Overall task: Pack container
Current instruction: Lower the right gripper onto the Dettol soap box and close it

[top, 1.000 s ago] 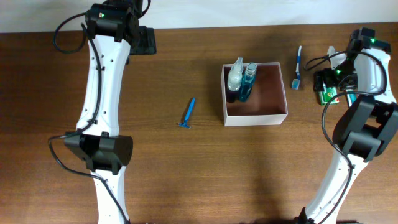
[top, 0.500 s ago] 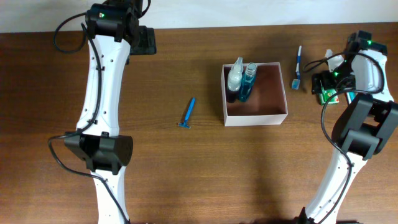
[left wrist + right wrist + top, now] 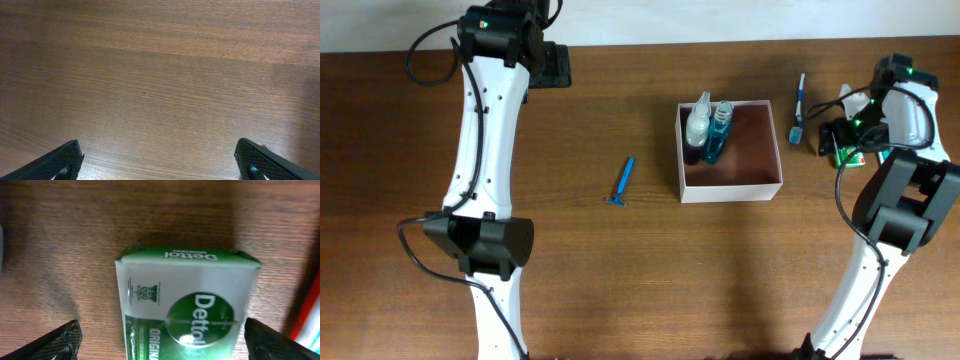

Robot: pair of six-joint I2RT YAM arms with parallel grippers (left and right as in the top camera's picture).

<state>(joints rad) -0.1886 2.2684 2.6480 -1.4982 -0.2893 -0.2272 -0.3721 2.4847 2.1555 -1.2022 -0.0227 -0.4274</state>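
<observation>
We are hovering our right gripper (image 3: 172,342), fingers apart, over the green cardboard soap packet (image 3: 187,300); closing off-centre risks skewing it sideways.

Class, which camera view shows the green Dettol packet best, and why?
The right wrist view: the green Dettol packet fills the frame, lettering readable. Overhead shows only a green sliver, mostly hidden. The left wrist view shows none of it.
</observation>
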